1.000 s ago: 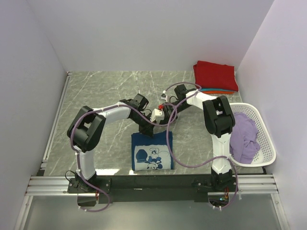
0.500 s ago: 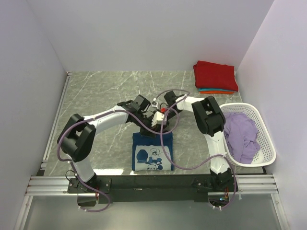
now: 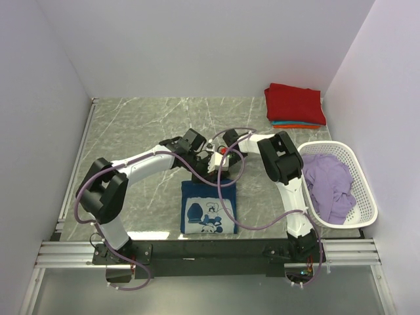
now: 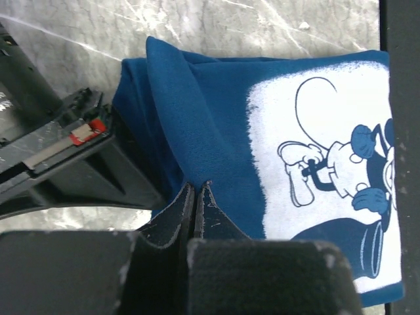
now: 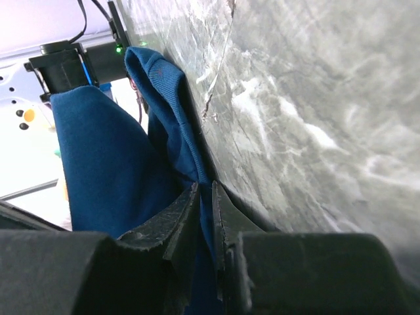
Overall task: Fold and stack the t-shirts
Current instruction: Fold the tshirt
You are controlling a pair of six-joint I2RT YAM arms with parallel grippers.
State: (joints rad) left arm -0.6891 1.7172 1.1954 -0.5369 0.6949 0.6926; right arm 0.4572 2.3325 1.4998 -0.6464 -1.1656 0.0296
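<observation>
Slid closer together, with left fingers [image 4: 172,220] and right fingers [image 5: 177,220] pinched tight on the blue shirt [image 4: 210,118]; may slip loose if tugged unevenly.

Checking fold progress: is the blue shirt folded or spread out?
Folded: the shirt is a compact rectangle, print up. The left end effector and right end effector pinch its far edge.

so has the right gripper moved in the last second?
Yes. The right gripper has shifted left and toward the arm bases, away from the white basket, and is now at the far edge of the blue t-shirt.
</observation>
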